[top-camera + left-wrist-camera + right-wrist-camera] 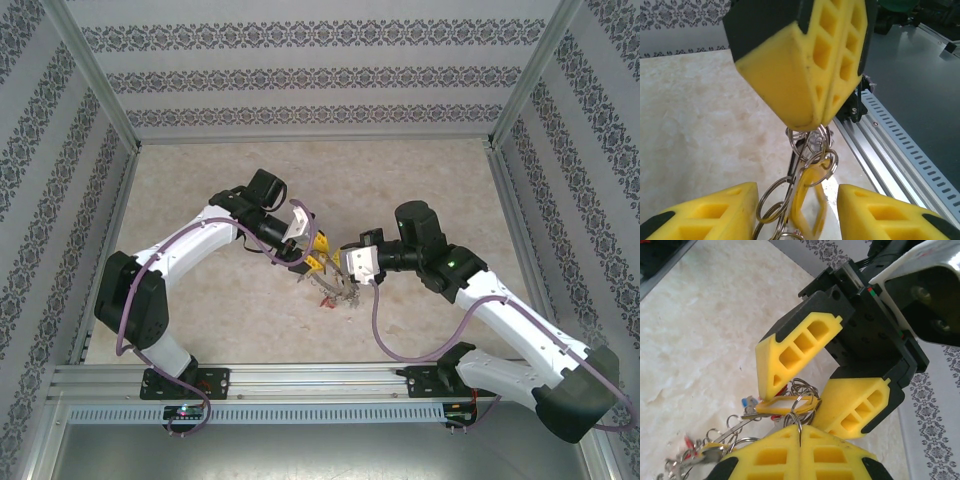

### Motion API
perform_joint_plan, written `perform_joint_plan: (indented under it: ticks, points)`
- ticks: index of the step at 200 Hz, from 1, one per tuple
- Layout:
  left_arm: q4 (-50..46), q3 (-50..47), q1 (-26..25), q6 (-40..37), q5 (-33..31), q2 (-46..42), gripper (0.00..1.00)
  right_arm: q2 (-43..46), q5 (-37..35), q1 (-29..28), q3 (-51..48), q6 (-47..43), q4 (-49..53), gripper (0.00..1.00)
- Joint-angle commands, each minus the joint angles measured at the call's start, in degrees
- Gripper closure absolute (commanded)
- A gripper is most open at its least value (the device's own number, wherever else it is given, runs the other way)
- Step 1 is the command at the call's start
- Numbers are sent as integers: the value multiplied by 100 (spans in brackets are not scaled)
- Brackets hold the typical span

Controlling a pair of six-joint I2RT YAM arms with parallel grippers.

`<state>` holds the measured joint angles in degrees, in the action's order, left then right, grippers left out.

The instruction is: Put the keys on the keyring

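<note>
My right gripper [800,434] had its fingers squeezed together on the keyring [799,420], and my left gripper [796,399] sat with fingers spread around a yellow tag [782,405]. Rest of the keys [705,452] were bunched alongside, roughly mid tabletop [200,180].

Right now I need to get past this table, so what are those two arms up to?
Over the table, the right gripper is pinched shut on one wire ring atop a bunch of keys. The left gripper is open, its fingers either side of a yellow tag, gripping nothing yet.
</note>
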<state>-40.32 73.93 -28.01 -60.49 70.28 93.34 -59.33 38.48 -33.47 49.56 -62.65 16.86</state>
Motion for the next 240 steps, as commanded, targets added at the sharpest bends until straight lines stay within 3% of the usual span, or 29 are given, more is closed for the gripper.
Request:
perform_joint_plan:
  ticks: [1,94,147,204,240]
  points:
    - [-305,87,41,-417,289,71,54,-2,437,116,36,354,-488,100]
    - [203,-67,-210,184,-439,305,54,-193,591,175,133,363,-382,100]
    - [365,-145,-222,250,-619,231,100,-228,543,173,51,290,-328,100]
    - [169,-111,-216,101,-617,186,100,-219,327,335,-31,20,60,100]
    - [125,-36,-215,242,-528,211,100,-223,-85,308,-96,33,-32,94]
